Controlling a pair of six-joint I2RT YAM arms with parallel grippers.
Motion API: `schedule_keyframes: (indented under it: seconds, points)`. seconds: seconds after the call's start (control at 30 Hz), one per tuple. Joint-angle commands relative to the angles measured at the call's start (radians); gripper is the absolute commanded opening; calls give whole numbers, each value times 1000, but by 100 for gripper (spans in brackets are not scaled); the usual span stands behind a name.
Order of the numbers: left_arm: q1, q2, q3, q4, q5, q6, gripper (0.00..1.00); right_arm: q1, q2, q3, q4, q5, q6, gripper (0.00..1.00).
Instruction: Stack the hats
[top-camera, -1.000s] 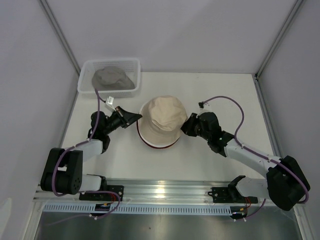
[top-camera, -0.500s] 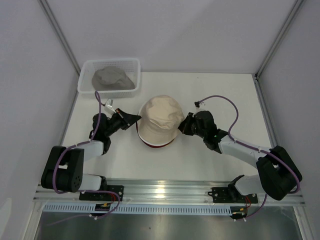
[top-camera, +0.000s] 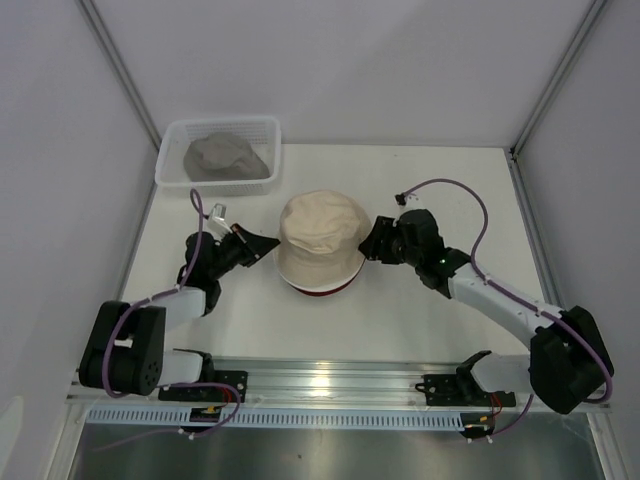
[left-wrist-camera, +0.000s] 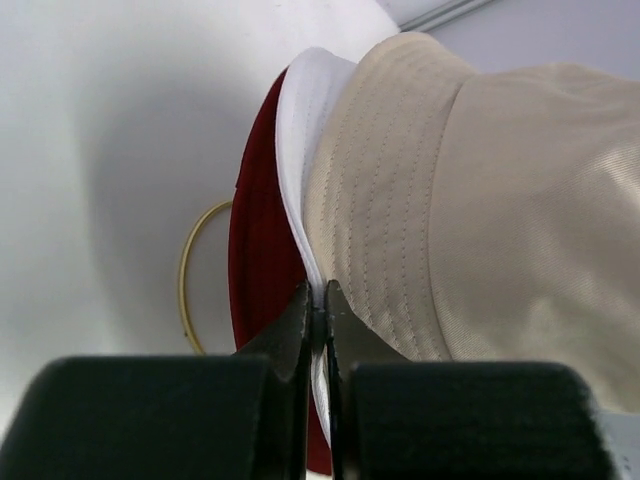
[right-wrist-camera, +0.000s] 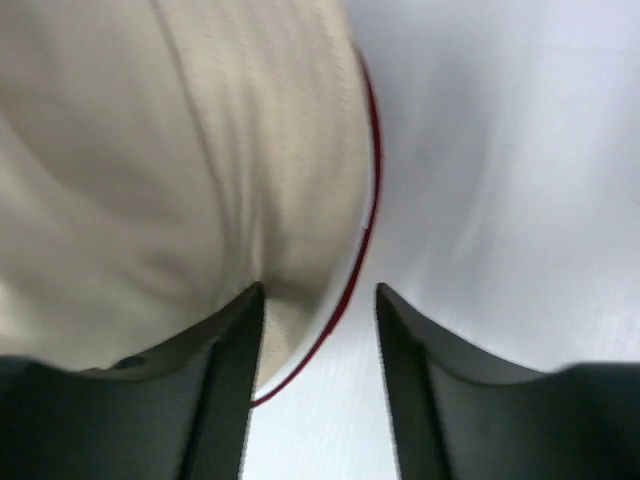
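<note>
The cream-beige hat (top-camera: 322, 232) sits on top of a stack at the table's middle. The white hat (left-wrist-camera: 305, 130) and the dark red hat (top-camera: 322, 291) lie under it, and only their brim edges show. My left gripper (top-camera: 266, 243) is at the stack's left side. In the left wrist view it (left-wrist-camera: 318, 300) is shut on the white hat's brim, between the dark red (left-wrist-camera: 258, 250) and cream-beige (left-wrist-camera: 480, 200) brims. My right gripper (top-camera: 371, 243) is open at the stack's right brim (right-wrist-camera: 320, 295), and its left finger touches the cream-beige hat (right-wrist-camera: 150, 150). The grey hat (top-camera: 225, 155) lies in the basket.
The white mesh basket (top-camera: 262, 128) stands at the far left corner. Part of a gold wire ring (left-wrist-camera: 185, 280) shows under the stack. Grey walls close in the table (top-camera: 420, 320) on the left, far and right sides.
The right arm has shifted slightly, with the gripper still at the stack's right brim. The left gripper has moved slightly down. The stack has barely shifted.
</note>
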Motion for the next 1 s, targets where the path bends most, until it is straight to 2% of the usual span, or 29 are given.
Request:
schedule_keyframes:
  seconds: [0.0, 0.03, 0.07, 0.1, 0.13, 0.17, 0.23, 0.27, 0.33, 0.47, 0.5, 0.57, 0.6, 0.7, 0.73, 0.8, 0.83, 0.97]
  points:
    - [6, -73, -14, -227, -95, 132, 5, -52, -91, 92, -180, -27, -92, 57]
    - [6, -99, -8, -250, -111, 137, 7, -87, -111, 103, -191, -50, -97, 61]
    - [6, -155, -2, -293, -141, 140, 16, -103, -149, 112, -208, -56, -114, 69]
    - [6, -185, 1, -315, -163, 148, 22, -115, -166, 130, -215, -50, -121, 73]
    - [6, -215, 16, -362, -180, 153, 40, -136, -183, 138, -220, -41, -129, 76]
    - [6, -273, 23, -390, -201, 160, 48, -144, -210, 143, -220, -32, -138, 81]
    - [6, -330, 59, -446, -275, 177, 58, -163, -229, 166, -218, -12, -163, 84]
    - [8, -358, 93, -518, -311, 200, 74, -189, -235, 175, -214, -10, -167, 87]
    - [11, -416, 163, -622, -459, 212, 91, -215, -231, 207, -209, -23, -178, 89]
    - [44, -380, 351, -710, -601, 287, 97, -268, -174, 268, -174, -44, -201, 93]
    - [52, -351, 463, -733, -623, 297, 97, -276, -139, 282, -165, -71, -203, 94]
    - [72, -239, 539, -769, -648, 341, 98, -282, -107, 322, -150, -93, -203, 97]
    - [77, -193, 666, -810, -655, 353, 98, -284, -79, 330, -139, -105, -204, 98]
    - [89, -3, 840, -904, -709, 416, 98, -285, -42, 354, -103, -115, -216, 99]
    - [90, 48, 972, -946, -721, 442, 98, -288, -21, 359, -96, -113, -217, 99]
    - [90, 201, 1065, -1008, -721, 508, 98, -290, -1, 368, -73, -113, -218, 99]
    - [90, 252, 1187, -1057, -721, 527, 98, -293, 10, 371, -65, -113, -215, 99]
    - [107, 492, 1357, -1132, -741, 541, 97, -311, 71, 391, -48, -115, -207, 100]
